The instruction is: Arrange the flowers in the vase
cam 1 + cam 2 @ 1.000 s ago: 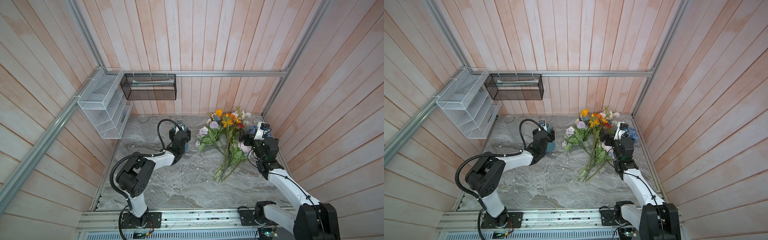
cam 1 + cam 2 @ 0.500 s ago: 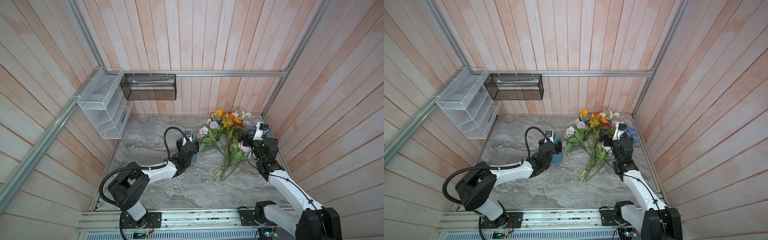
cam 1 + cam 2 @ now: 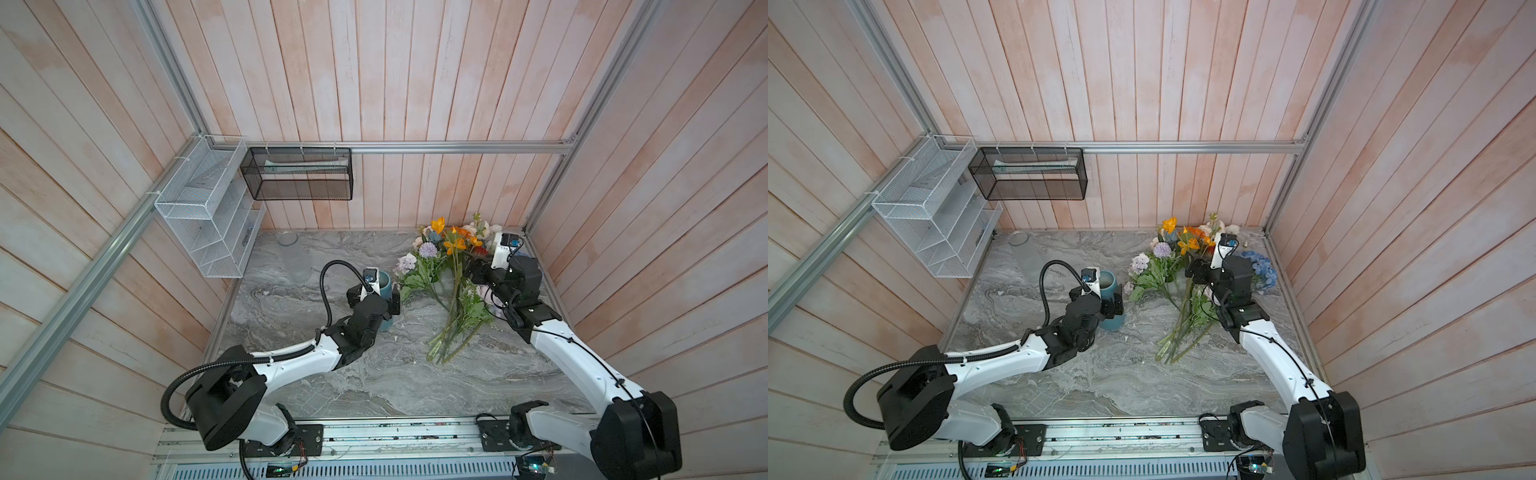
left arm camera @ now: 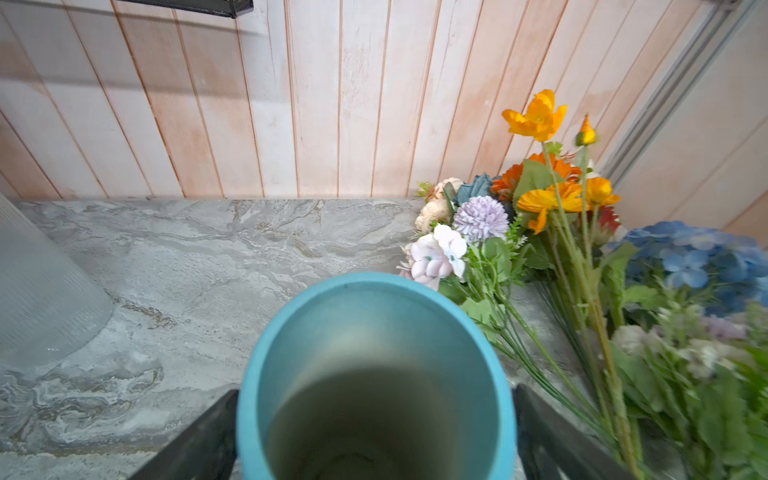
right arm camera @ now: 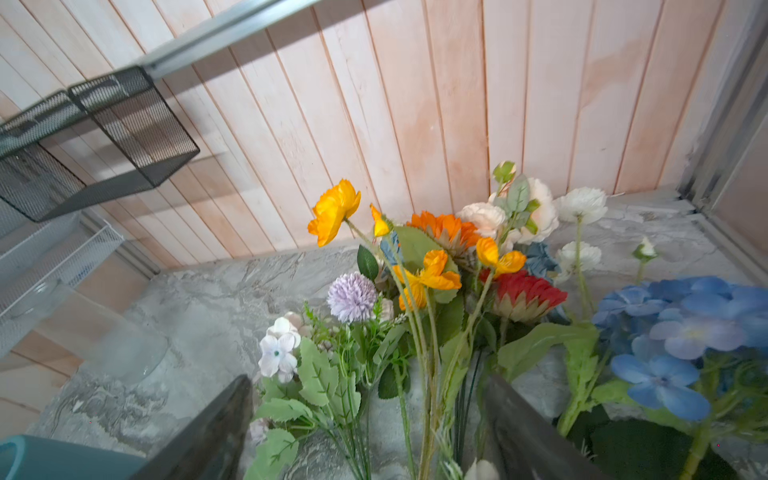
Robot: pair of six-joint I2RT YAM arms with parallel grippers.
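- Teal vase [image 3: 386, 286] stands mid-table, the left gripper [image 3: 374, 298] spread wide around it.
- Flowers [image 3: 451, 245] lie at its three o'clock, right gripper [image 3: 474, 270] up above them.
- Clear glass jar [image 3: 296, 262] stands at its ten o'clock.

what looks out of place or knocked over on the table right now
Nothing looks damaged or spilled. The flowers lie flat in a loose heap by the back right corner, none yet in the teal vase, which stands upright and empty between the fingers of the left gripper. The clear glass vase sits apart at the back left.
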